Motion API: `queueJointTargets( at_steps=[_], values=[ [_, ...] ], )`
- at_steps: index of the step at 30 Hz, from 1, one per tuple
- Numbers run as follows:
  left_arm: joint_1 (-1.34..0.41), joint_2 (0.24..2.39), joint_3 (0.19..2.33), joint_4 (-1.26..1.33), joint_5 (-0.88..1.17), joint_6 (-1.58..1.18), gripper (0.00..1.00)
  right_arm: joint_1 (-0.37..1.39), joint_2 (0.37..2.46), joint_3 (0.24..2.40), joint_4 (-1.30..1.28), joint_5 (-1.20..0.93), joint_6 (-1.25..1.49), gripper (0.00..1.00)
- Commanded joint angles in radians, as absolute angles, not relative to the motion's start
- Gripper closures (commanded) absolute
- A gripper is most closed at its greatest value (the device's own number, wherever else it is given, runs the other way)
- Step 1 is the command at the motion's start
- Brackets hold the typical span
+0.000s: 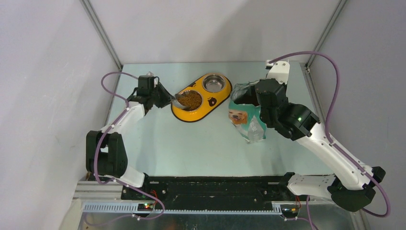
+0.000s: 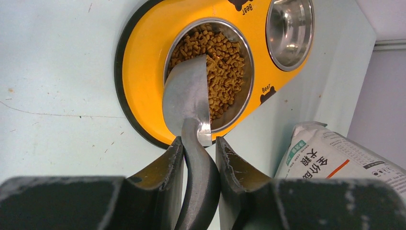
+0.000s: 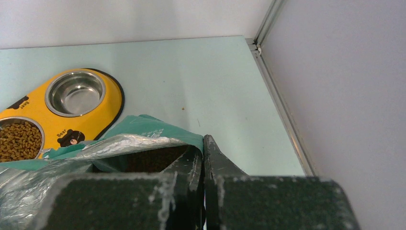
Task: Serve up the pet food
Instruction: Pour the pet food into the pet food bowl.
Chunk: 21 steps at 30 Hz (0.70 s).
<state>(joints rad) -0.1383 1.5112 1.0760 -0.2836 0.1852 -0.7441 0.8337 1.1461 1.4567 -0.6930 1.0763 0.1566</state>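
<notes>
Brown pet food [image 2: 223,62] fills the near steel bowl of a yellow double feeder [image 1: 201,98] [image 2: 143,72]. My left gripper [image 2: 200,143] [image 1: 160,94] is shut on the dark handle of a grey metal scoop [image 2: 187,98], whose blade rests tilted over the kibble [image 1: 192,99]. The teal-and-white bag [image 1: 245,117] [image 3: 143,127] stands open to the right of the feeder. My right gripper [image 3: 203,143] [image 1: 261,98] is shut on the bag's top edge, holding its mouth open. Dark kibble [image 3: 153,160] shows inside the bag.
The feeder's far steel bowl [image 1: 214,83] [image 3: 75,93] [image 2: 288,28] holds nothing. Enclosure walls stand close on the left, back and right, with a metal rail [image 3: 280,105] along the table's right edge. Bare table lies in front of the feeder.
</notes>
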Motion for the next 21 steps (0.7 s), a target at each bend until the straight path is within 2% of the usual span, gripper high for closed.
queueJointTargets(
  at_steps=[1, 21],
  values=[
    [-0.138, 1.452, 1.130, -0.272, 0.171, -0.710, 1.00, 0.830, 1.063, 1.498, -0.584, 1.204, 0.144, 1.00],
    [-0.138, 1.518, 1.178, -0.252, 0.257, -0.715, 1.00, 0.829, 1.060, 1.494, -0.578, 1.213, 0.134, 1.00]
  ],
)
